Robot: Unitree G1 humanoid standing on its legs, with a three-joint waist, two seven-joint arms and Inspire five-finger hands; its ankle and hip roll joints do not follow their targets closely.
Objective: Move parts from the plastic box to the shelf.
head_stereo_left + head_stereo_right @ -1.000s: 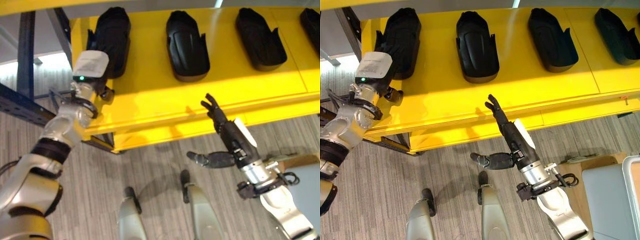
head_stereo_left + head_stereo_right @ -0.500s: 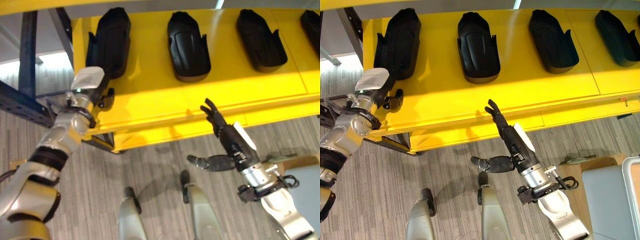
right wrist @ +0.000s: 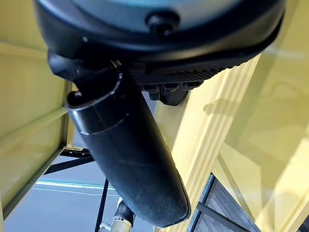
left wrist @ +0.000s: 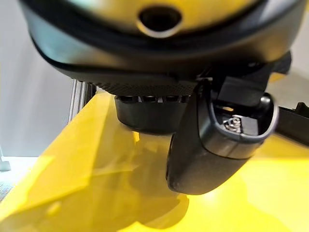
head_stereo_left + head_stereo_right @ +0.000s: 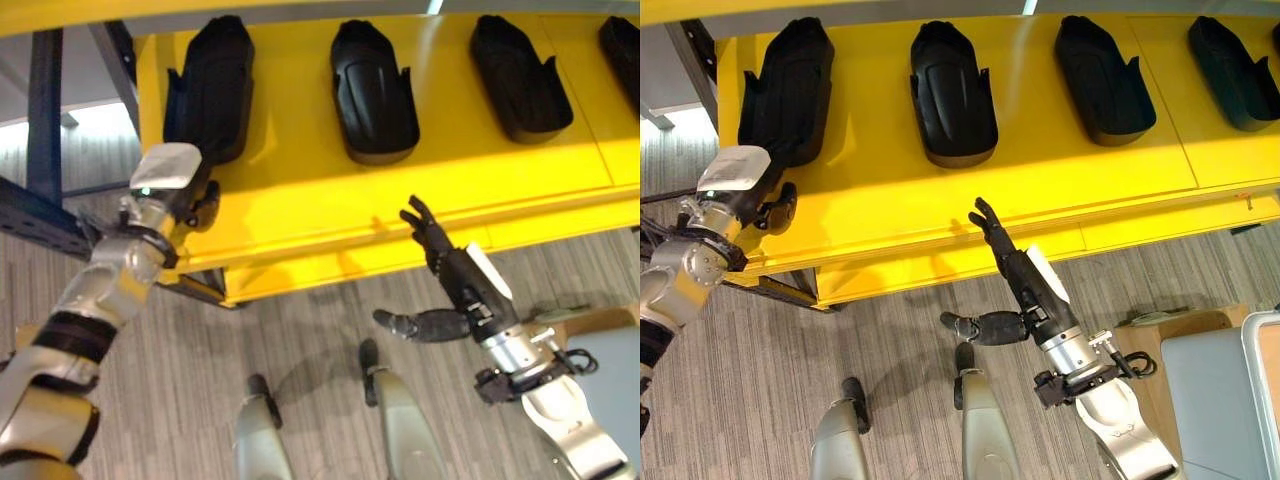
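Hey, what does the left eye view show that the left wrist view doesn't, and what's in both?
Left eye view alone: four black parts in a row on the yellow shelf, counting the one cut off at the right edge, from the leftmost part rightward, and the right hand below the shelf's front edge with fingers extended. Left wrist view alone: a close look at the left hand, its thumb hanging just above the yellow surface and holding nothing. Both: the left hand at the shelf's left end, beside the leftmost part, and the yellow shelf itself.

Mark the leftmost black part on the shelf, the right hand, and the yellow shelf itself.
leftmost black part (image 5: 790,85), right eye view, middle of its body.
right hand (image 5: 1025,280), right eye view, back of the palm.
yellow shelf (image 5: 1040,175), right eye view, bare surface.
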